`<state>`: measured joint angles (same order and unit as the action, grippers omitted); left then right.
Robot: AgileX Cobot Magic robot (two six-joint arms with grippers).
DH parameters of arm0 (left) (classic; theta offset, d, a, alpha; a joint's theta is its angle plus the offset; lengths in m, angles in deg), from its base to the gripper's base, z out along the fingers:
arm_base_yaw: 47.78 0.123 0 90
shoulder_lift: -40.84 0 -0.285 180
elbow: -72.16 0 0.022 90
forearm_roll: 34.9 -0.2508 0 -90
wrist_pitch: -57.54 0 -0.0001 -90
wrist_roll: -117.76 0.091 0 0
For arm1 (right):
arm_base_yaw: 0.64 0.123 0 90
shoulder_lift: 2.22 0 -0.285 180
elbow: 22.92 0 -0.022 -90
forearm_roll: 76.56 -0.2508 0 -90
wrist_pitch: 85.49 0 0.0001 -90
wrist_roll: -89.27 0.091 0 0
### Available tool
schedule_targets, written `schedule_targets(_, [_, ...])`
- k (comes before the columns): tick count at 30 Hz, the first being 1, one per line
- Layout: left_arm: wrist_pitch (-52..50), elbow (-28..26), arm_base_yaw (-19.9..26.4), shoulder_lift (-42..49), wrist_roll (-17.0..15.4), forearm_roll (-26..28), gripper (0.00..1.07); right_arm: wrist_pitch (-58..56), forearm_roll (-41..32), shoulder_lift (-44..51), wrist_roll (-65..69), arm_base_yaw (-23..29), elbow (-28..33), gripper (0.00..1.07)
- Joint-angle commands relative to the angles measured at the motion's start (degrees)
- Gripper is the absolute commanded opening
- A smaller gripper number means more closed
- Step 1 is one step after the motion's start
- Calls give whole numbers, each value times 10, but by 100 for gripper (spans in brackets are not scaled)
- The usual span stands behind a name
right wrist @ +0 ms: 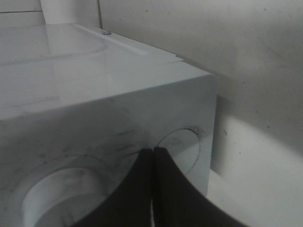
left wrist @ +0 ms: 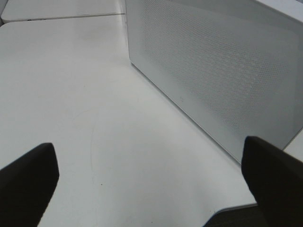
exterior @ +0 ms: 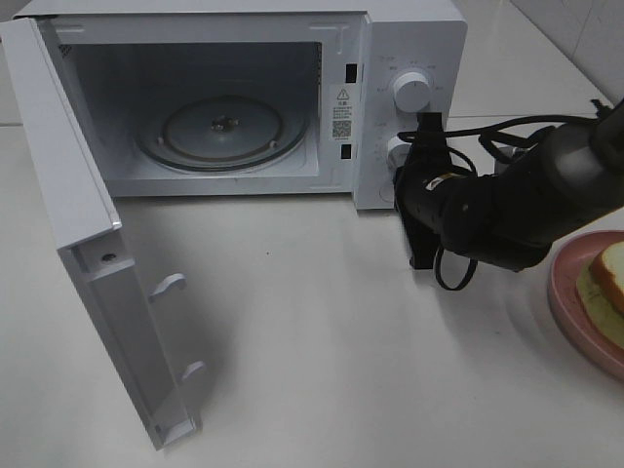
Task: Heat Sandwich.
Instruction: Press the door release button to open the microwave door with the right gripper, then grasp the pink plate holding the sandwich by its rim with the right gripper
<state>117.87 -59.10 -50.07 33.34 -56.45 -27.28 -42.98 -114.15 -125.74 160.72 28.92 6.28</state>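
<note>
The microwave [exterior: 409, 39] stands along the worktop's [exterior: 322, 341] back edge with its door [exterior: 78, 224] swung fully out and the turntable [exterior: 222, 127] bare. The sandwich [exterior: 609, 278] lies on its plate [exterior: 570, 292] at the worktop's right edge, well apart from the cavity, so loading looks like the step in hand.

The right end effector [right wrist: 152, 156] is pressed together, holds nothing, and sits just beside the control panel below the upper knob [exterior: 411, 91]. To load well, it should back off from the panel, spread, and take the plate by its rim, not the bread. It should carry the plate level and low across the front, then set it centred on the turntable, clear of the door frame.

The left end effector [left wrist: 150, 177] is spread wide and empty over bare worktop.

The high view alone shows the sandwich and the open cavity. The right wrist view alone shows the fingers meeting tip to tip near the panel's round button and knob. I cannot tell whether they touch it. The left wrist view alone shows the left end effector and a white perforated microwave panel beside it.
</note>
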Motion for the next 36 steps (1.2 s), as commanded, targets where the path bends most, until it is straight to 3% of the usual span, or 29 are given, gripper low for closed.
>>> schedule_targets(1, [-9, 2, 1, 11, -1, 3, 101, -44, 3, 29, -37, -1, 21, 0])
schedule_targets(8, [-9, 2, 1, 11, -1, 3, 101, -91, 18, 84, -87, -1, 64, 1])
schedule_targets(17, [-9, 2, 1, 11, -1, 3, 101, -273, 156, 165, -195, -33, 81, 2])
schedule_targets(21, [-9, 2, 1, 11, -1, 3, 101, -392, 207, 215, -307, -63, 80, 3])
schedule_targets(36, [-9, 2, 1, 11, -1, 3, 101, -637, 234, 296, -702, -117, 80, 9])
